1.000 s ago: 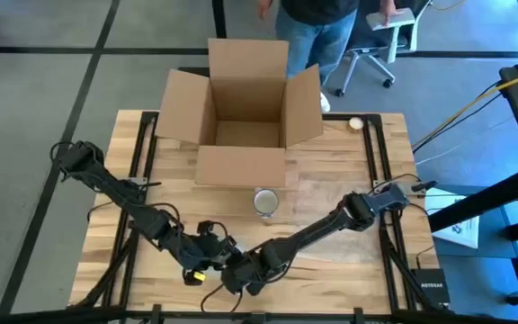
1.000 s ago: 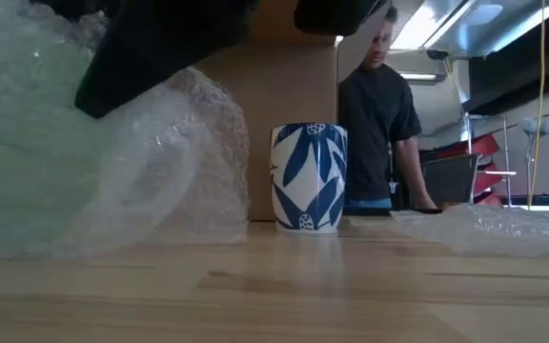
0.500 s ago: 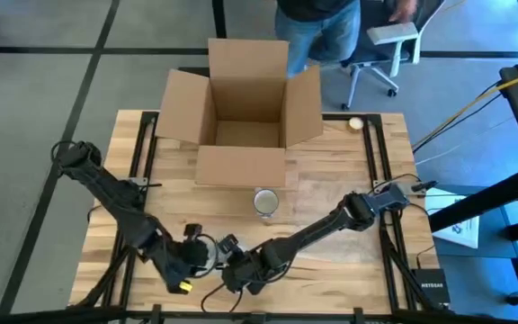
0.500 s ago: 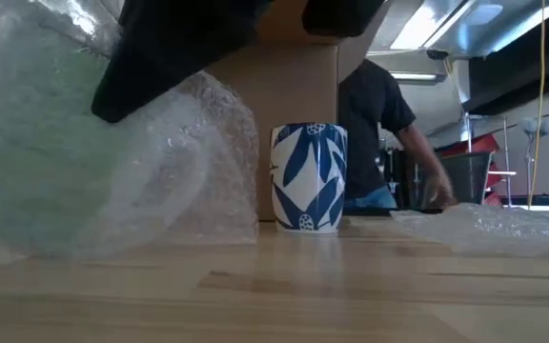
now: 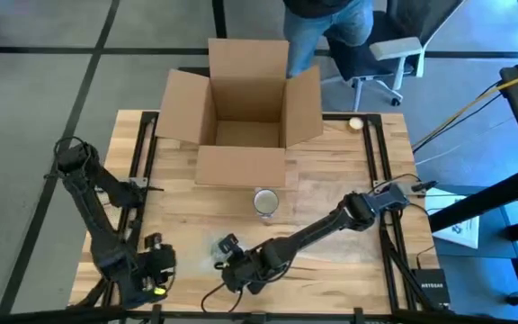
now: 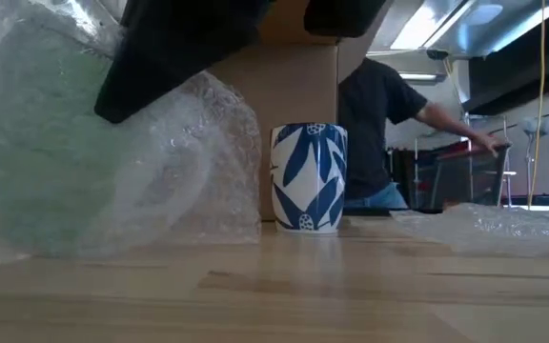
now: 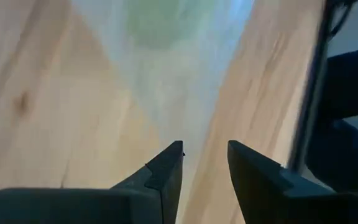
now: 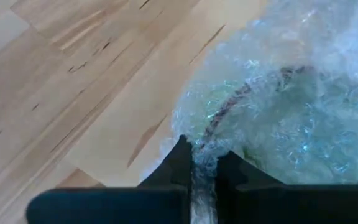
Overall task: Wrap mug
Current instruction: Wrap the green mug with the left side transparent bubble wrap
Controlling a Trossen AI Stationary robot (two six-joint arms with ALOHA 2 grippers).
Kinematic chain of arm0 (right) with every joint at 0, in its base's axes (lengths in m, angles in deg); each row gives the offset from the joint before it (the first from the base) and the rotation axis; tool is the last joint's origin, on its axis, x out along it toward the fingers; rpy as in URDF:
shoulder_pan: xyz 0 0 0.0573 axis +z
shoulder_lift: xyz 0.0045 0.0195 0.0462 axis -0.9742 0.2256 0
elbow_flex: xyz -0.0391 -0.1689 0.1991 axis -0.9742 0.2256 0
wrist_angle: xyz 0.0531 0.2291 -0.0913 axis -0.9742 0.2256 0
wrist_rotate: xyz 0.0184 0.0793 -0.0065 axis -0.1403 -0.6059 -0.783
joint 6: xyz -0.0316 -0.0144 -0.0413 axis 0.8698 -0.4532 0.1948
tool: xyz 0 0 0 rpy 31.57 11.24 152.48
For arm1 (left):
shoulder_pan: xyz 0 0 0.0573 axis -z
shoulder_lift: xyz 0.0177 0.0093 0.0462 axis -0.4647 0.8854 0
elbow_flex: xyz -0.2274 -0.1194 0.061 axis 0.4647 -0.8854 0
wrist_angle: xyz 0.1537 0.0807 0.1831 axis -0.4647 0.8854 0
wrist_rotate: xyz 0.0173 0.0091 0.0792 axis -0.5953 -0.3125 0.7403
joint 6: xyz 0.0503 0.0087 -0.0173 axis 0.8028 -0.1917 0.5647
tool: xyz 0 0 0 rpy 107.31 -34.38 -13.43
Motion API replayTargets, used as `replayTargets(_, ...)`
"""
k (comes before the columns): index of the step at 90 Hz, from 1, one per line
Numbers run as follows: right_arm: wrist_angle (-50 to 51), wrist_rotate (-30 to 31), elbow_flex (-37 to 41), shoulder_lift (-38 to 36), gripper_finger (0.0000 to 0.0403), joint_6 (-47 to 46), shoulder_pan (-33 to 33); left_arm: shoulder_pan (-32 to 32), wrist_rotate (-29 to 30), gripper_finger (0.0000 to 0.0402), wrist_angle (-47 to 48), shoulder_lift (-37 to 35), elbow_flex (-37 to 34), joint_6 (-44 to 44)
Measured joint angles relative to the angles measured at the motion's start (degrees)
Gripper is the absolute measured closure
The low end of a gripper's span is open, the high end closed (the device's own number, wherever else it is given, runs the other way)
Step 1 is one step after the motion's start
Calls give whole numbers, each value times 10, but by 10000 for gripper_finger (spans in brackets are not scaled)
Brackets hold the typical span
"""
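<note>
Clear bubble wrap [image 8: 272, 118] is pinched between my right claw [image 8: 205, 163] fingers, which are closed tight on a gathered edge of the sheet. In the high view the right claw [image 5: 232, 263] sits low at the near edge of the desk [image 5: 331, 180], with the wrap showing as a pale patch just beside it. In the low view the wrap [image 6: 112, 162] bulges up large under a dark part of an arm.

The mug [image 5: 265, 202], white with blue leaf print, stands upright near the desk's middle, well apart from the right claw and farther back, just in front of the open cardboard box [image 5: 241, 112]. Low view confirms mug [image 6: 310, 177] free-standing, wrap beside it; I cannot tell whether they touch.

My left claw [image 7: 205, 163] is at the near left corner [image 5: 156, 270], fingers parted a little, holding nothing.

Writing: "NETGEAR", probably, on a dark device [image 5: 428, 286] at the right edge.
</note>
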Motion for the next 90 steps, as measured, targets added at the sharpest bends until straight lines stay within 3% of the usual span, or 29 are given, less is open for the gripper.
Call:
replayTargets(12,0,0,0,0,400,1,0,13,1,290,-49,0,-55,-35)
replayTargets(26,-3,0,0,0,400,1,0,-2,130,290,-97,0,-94,-27)
replayTargets(35,-3,0,0,0,400,1,0,-27,180,290,-172,0,-94,53)
replayTargets(49,-4,0,0,0,400,2,0,-78,179,290,-332,0,-93,236)
replayTargets(62,-8,0,0,0,400,2,0,-117,178,290,-418,0,-93,349)
replayTargets(90,-8,0,0,-1,400,2,0,-182,123,290,-431,3,-93,387)
